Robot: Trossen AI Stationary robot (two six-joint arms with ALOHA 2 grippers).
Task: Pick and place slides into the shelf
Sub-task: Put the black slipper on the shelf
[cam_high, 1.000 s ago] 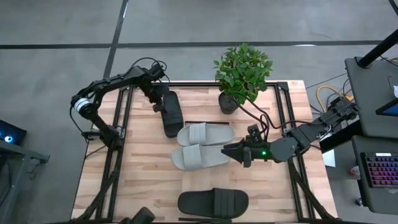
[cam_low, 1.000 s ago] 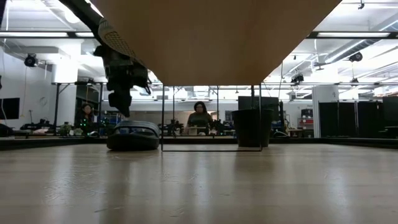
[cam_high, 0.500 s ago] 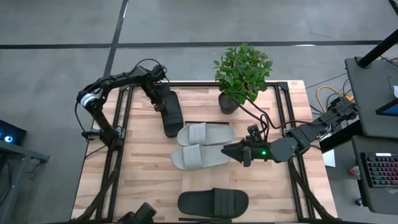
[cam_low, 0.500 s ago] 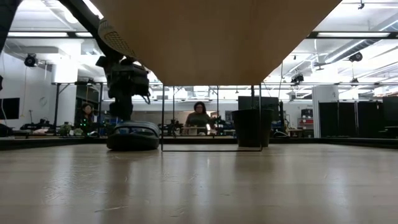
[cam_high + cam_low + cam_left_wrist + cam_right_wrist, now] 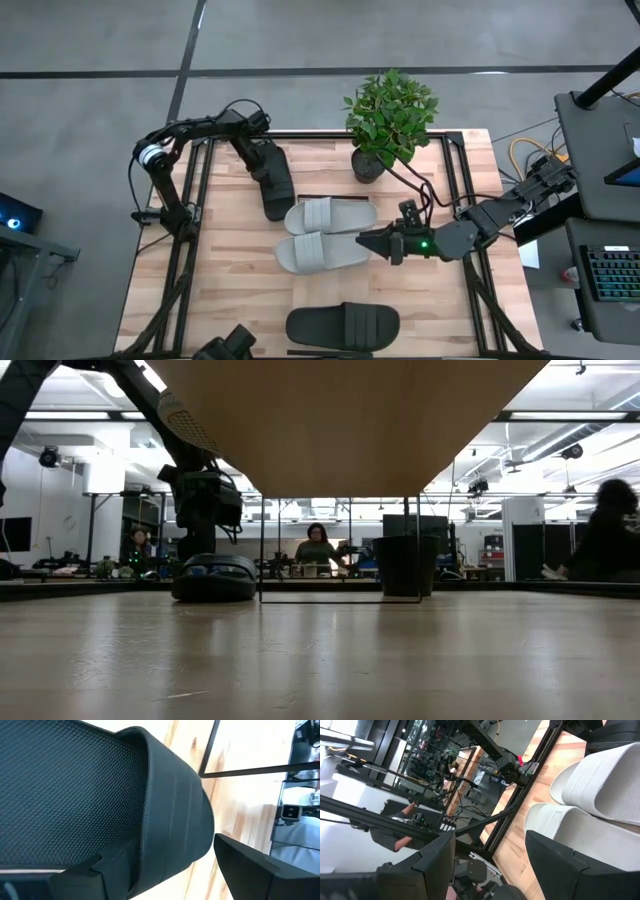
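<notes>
One black slide [image 5: 275,182] lies flat on the table at the far left. It fills the left wrist view [image 5: 75,785]. My left gripper [image 5: 262,160] is open and low over it, pointing down. One finger [image 5: 95,870] is on the footbed side of the strap [image 5: 175,810] and the other [image 5: 255,870] is outside it, over the table. Two pale grey slides [image 5: 330,215] [image 5: 320,252] lie side by side mid-table. The second black slide [image 5: 343,325] lies near the front edge. My right gripper [image 5: 372,243] is open beside the grey slides [image 5: 600,795]. My left gripper straddles the side of the black slide's strap [image 5: 200,820] from above. One finger is inside by the footbed and one is outside. I cannot tell whether either finger touches the slide. The slide lies flat on the table.
A potted plant [image 5: 388,118] stands at the far side, its dark pot [image 5: 400,565] beside a thin black frame [image 5: 262,550]. Black arm frames run along both table sides. People show in the room beyond, one at the right [image 5: 610,530].
My left gripper has come down toward the far black slide and shifted slightly toward the table's front, ending low over the strap. The slide has stayed where it was. A person has come into the low view at the right.
</notes>
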